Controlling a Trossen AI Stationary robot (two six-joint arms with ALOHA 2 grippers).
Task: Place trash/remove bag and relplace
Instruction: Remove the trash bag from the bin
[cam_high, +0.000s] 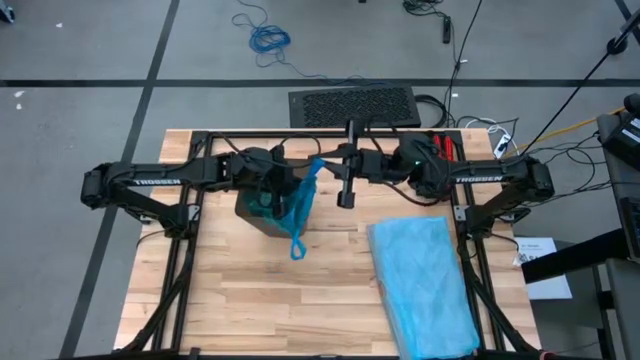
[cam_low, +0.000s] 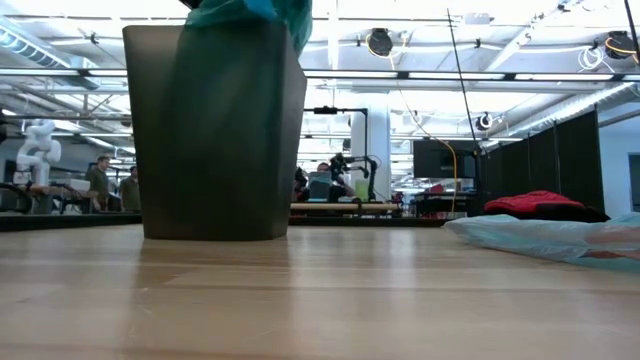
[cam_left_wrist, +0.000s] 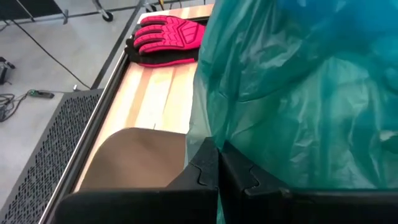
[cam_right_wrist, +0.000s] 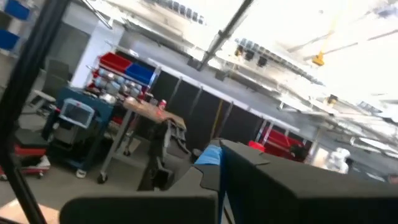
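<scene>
The dark bin (cam_high: 258, 212) stands upright on the wooden table (cam_high: 250, 300), at its far middle; the low view shows the bin (cam_low: 215, 130) close up. The teal bag (cam_high: 298, 205) rises out of its mouth, bunched (cam_low: 255, 12) over the rim. My left gripper (cam_high: 284, 184) is above the bin, shut on the bag (cam_left_wrist: 298, 106). My right gripper (cam_high: 322, 166) is just right of it, higher, tipped upward and shut on the bag's top. The trash is out of view. My left gripper (cam_left_wrist: 217, 174) pinches the bag's film (cam_left_wrist: 219, 142) between its two fingers, above the bin's rim (cam_left_wrist: 137, 155). It comes from the table's left, slanting down. One layer or several, I cannot tell. The bag billows loose beside the fingers. My right gripper (cam_right_wrist: 221, 165) has a small bit of the bag's blue-green film (cam_right_wrist: 210, 157) between its shut fingertips. The fingers come from the table's right, slanting upward. A narrow strip of bag (cam_high: 300, 225) runs from there to a loose end (cam_high: 297, 250).
A paler sky-blue bag (cam_high: 425, 285) lies flat along the table's right side, low in the low view (cam_low: 560, 238). A red glove (cam_left_wrist: 166, 36) lies at the far right corner. A black perforated mat (cam_high: 352, 105) is on the floor behind the table. Bare wood lies toward the near edge.
</scene>
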